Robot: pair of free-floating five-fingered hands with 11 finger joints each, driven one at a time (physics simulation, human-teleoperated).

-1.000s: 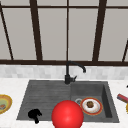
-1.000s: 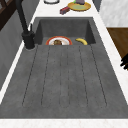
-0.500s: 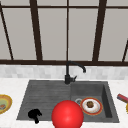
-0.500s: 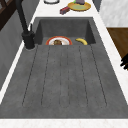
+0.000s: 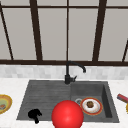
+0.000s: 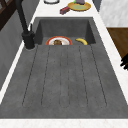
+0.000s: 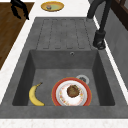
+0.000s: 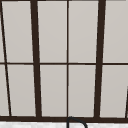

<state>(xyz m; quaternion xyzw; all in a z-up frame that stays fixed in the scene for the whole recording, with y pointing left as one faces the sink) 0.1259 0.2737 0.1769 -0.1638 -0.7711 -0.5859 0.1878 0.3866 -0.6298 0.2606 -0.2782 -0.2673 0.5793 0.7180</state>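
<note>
Front view: a black left hand (image 5: 34, 115) hovers at the lower left of the frame, over the near edge of the grey ribbed draining board (image 5: 45, 97). Its fingers hang downward in a loose curl and grasp nothing. A glossy red sphere (image 5: 67, 115) sits at the bottom centre of the frame, cut off by the lower edge, and hides the near part of the grey sink basin (image 5: 106, 100); what it is cannot be made out.

In the basin, at lower right of centre, lies a red-rimmed white plate (image 5: 91, 106) bearing a small brown round item, with the metal drain (image 5: 78, 101) partly hidden behind it. A black curved faucet (image 5: 72, 72) rises at centre. A yellow-rimmed dish (image 5: 4, 103) is cut off at the left edge; a red and purple block (image 5: 123, 98) is cut off at the right edge on the white tabletop (image 5: 10, 86).

Left side view: fingertips of the hand (image 6: 124, 62) enter at the right edge, most of it out of frame. The plate (image 6: 59, 41) is half hidden by the basin's near wall, beside a yellow banana (image 6: 81, 41).

Right side view: the hand (image 7: 18, 8) appears at upper left, cropped by the top edge, fingers pointing down beside the tabletop's edge. The banana (image 7: 35, 95) lies just left of the plate (image 7: 71, 93).

Upper view: dark window frames (image 8: 35, 60), with the faucet's arch at the bottom edge.
</note>
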